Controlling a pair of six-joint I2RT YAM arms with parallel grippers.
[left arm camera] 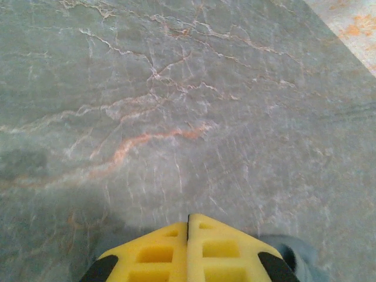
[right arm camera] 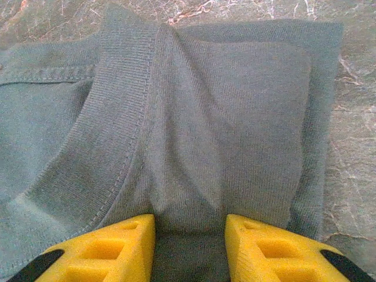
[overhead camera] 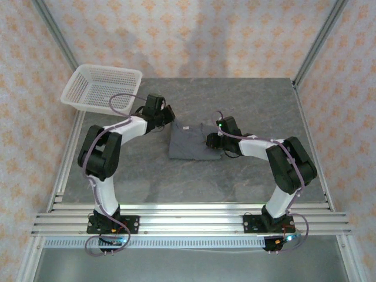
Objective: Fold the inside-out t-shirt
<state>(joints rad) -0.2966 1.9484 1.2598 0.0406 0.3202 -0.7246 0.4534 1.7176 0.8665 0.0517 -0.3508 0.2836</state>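
The inside-out t-shirt lies folded into a small dark grey rectangle in the middle of the table. My left gripper is at its far left corner. In the left wrist view the yellow fingers are pressed together, with grey cloth bunched under them on both sides; the pinch itself is hidden. My right gripper rests on the shirt's right side. It stands open, its fingers astride a raised fold of t-shirt beside the ribbed collar.
A white mesh basket stands at the back left corner, partly off the grey stone-patterned table. Aluminium frame posts rise at both back corners, and a rail runs along the near edge.
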